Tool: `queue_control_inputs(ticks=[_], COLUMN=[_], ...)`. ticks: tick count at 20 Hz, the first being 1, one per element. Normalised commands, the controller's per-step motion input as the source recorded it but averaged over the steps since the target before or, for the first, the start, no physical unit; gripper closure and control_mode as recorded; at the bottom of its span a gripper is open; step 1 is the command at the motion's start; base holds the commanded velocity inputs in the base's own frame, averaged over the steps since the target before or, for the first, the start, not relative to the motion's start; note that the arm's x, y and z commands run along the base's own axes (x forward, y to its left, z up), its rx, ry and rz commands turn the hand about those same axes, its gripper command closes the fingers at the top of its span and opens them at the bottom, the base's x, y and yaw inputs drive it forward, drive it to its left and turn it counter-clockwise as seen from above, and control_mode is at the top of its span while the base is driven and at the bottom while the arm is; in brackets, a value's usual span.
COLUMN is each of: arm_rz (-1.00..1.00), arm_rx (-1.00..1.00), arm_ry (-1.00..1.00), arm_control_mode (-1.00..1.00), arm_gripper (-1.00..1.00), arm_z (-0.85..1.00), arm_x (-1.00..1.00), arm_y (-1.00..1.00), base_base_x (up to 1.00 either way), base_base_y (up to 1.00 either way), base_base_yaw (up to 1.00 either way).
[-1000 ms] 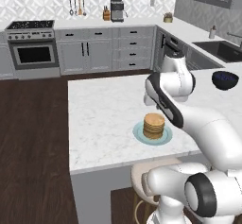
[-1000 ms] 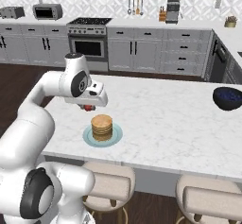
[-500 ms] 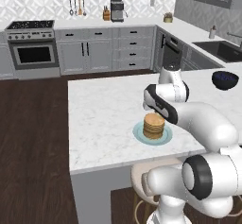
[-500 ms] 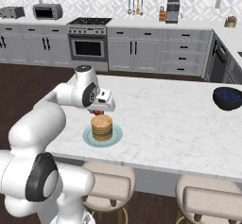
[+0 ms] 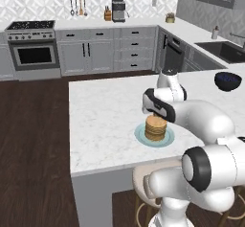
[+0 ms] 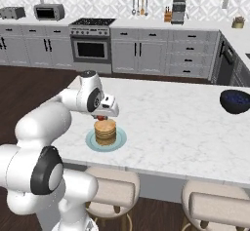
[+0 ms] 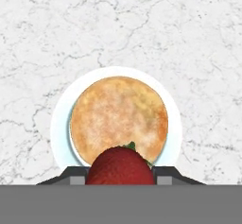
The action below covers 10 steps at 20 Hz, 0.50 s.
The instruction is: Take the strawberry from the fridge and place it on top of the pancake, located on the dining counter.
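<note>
The strawberry (image 7: 121, 165) is held pinched between the jaws, which are closed narrowly on it, its green cap turned toward the pancake (image 7: 119, 119). The stack is seen directly beyond the fruit in the hand view, on its pale plate (image 7: 60, 119), so the fruit is judged to hang above the stack, slightly toward one edge rather than over the middle. In the right base view the gripper (image 6: 101, 117) is poised just above the pancake's far-left rim on the bench (image 6: 185, 127). A small shift toward the stack's centre is probably needed before release.
</note>
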Motion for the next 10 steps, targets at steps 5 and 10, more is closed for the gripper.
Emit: queue_control_inputs(ticks=[5,10], arm_rz=[0.00,0.00], arm_rx=[0.00,0.00], arm_ry=[0.00,0.00], arm_control_mode=[-1.00,-1.00], arm_gripper=[1.00,1.00], arm_z=[-0.38,-0.25], arm_x=[0.00,0.05], arm_y=[0.00,0.00], base_base_x=[0.00,0.00], base_base_y=[0.00,0.00], base_base_yaw=[0.00,0.00])
